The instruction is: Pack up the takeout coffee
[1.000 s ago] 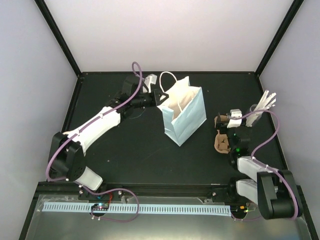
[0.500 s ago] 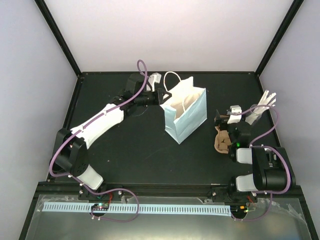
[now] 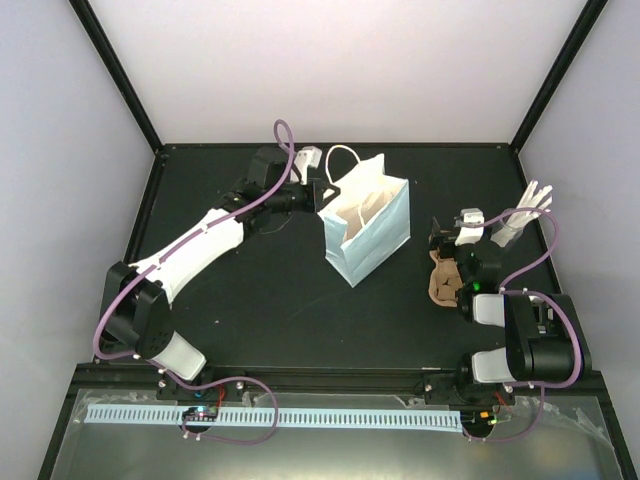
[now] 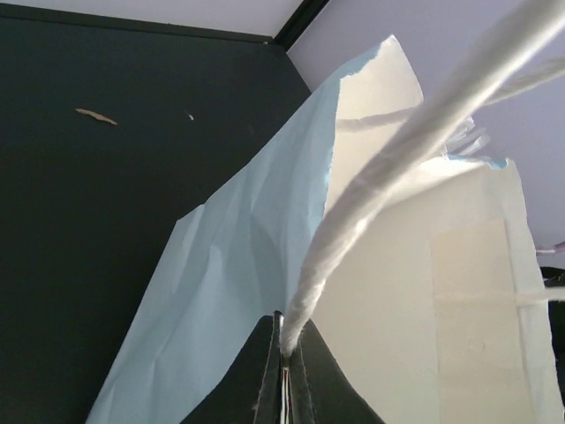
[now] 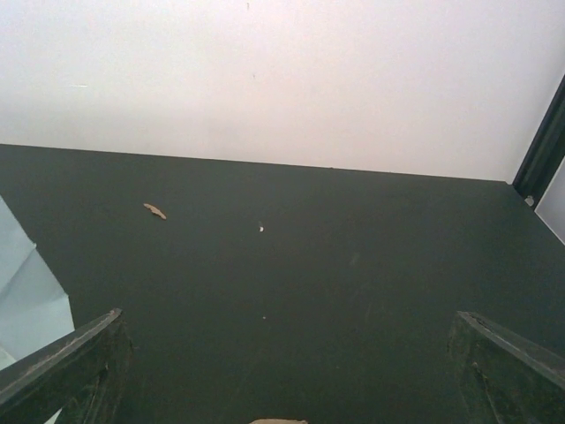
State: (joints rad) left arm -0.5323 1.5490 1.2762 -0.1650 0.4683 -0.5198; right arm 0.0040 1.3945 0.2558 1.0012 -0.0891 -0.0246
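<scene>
Left gripper (image 4: 284,353): you have it pinched tight on the bag's white handle (image 4: 388,159).
Bag (image 3: 368,232): light blue, upright mid-table, mouth open.
Right gripper (image 5: 287,353): your jaws are spread wide, nothing between them, dark table (image 5: 353,265) ahead.
Carrier (image 3: 441,286): brown, on the table right of the bag, partly under your right arm.
Cups: can't tell from these views.
Glass of sticks (image 3: 522,218): far right, beyond the carrier.
</scene>
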